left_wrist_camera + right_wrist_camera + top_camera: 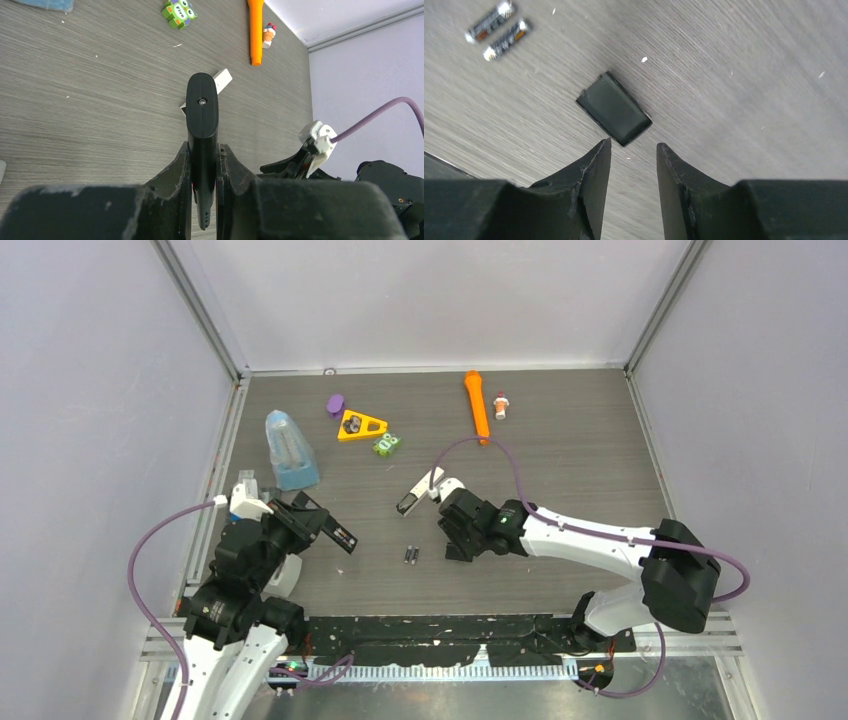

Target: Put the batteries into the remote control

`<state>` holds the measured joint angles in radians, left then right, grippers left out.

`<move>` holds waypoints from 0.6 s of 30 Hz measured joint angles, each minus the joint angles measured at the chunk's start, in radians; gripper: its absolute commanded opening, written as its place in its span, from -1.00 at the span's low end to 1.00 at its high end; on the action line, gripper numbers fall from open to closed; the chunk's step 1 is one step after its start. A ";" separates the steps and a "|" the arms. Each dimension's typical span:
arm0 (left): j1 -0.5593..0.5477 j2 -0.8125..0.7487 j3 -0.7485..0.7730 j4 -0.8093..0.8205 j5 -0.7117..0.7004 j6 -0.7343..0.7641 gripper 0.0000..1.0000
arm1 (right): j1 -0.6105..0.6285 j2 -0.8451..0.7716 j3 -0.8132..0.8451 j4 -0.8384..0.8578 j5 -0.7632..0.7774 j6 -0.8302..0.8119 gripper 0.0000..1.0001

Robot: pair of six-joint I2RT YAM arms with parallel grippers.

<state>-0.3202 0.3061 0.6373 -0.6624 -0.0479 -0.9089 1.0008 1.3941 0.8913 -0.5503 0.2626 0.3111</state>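
1. The left gripper [204, 148] is pinching a slim black bar by its narrow edges, with one end sticking out past the fingertips toward 12 o'clock in the left wrist view. I am taking this bar for the remote control [202, 107], held up off the table [560, 470] so the other arm can work on it
2. The right gripper [634, 145] is hanging over the wood with its jaws spread and nothing between them
3. A small dark cover plate [614, 108] is lying flat at 12 o'clock just beyond those tips, apart from them. It is looking like the battery door, parked aside to leave the compartment open
4. Two other batteries [505, 40] are lying side by side at 10 o'clock from the plate, untouched. In the top view they are sitting at about 3 o'clock from the remote control, handy for the free arm
5. A white-silver bar [418, 492] is lying at 11 o'clock from the right gripper, in neither grip
6. Two batteries are already in the remote control, and the next move is probably calling for a pick of the cover plate
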 measured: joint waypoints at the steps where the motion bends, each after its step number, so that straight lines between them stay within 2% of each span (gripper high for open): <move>1: 0.000 0.000 0.000 0.001 0.000 0.000 -1.00 | 0.001 0.000 0.000 -0.002 -0.012 -0.067 -0.11; 10: 0.000 0.000 0.000 0.000 -0.012 0.005 -1.00 | 0.004 -0.035 -0.005 -0.024 -0.074 -0.718 -0.06; 13: 0.000 0.000 0.000 0.003 -0.013 0.005 -1.00 | 0.004 -0.127 -0.101 0.039 -0.098 -0.930 -0.06; 18: 0.000 0.000 -0.001 0.039 -0.021 0.005 -1.00 | 0.004 -0.172 -0.230 0.116 -0.125 -1.128 -0.04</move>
<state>-0.3202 0.3058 0.6365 -0.6235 -0.0685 -0.9043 1.0050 1.2221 0.6609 -0.4339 0.1375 -0.8169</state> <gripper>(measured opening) 0.159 0.474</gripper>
